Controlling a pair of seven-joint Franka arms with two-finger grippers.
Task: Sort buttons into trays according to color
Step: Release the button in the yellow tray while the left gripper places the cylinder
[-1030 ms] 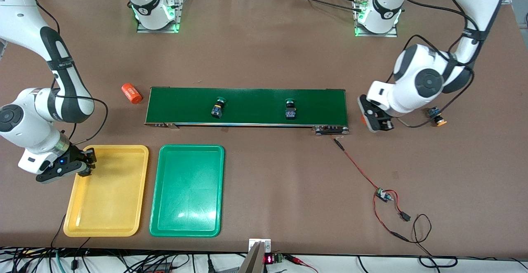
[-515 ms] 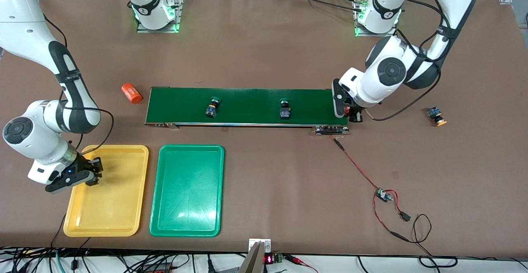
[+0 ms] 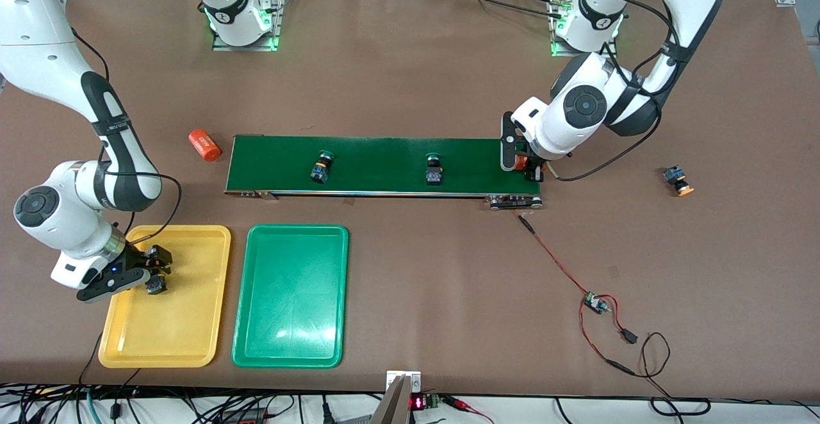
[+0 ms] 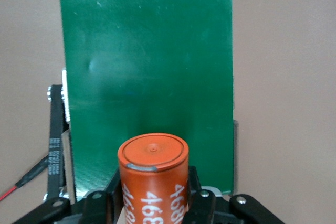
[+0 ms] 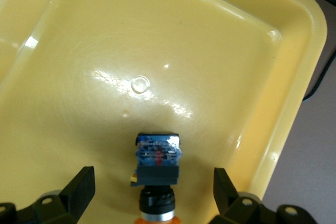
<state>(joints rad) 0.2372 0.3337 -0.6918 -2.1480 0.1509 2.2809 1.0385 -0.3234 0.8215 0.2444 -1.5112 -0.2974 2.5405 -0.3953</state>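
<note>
My right gripper [image 3: 157, 271] hangs low over the yellow tray [image 3: 192, 321], open. A yellow-orange button [image 5: 157, 163] lies on the tray floor between its fingers [image 5: 80, 188], with a gap on each side. Two green buttons [image 3: 318, 169] [image 3: 434, 171] ride on the dark-green belt [image 3: 384, 155]. Another yellow-orange button [image 3: 678, 180] lies on the table toward the left arm's end. The green tray [image 3: 291, 296] holds nothing. My left gripper [image 3: 526, 168] is over the belt's end nearest the left arm, shut on an orange cylinder [image 4: 153, 156] with white print.
A second orange cylinder [image 3: 204, 145] lies on the table just off the belt's end toward the right arm. A red wire runs from the belt's motor end to a small circuit board [image 3: 596, 303], nearer the front camera, with cable loops beside it.
My right gripper moved further over the yellow tray and opened, letting go of the yellow-orange button. The left arm carried its cylinder in over the belt's end. Both green buttons travelled toward the right arm's end.
</note>
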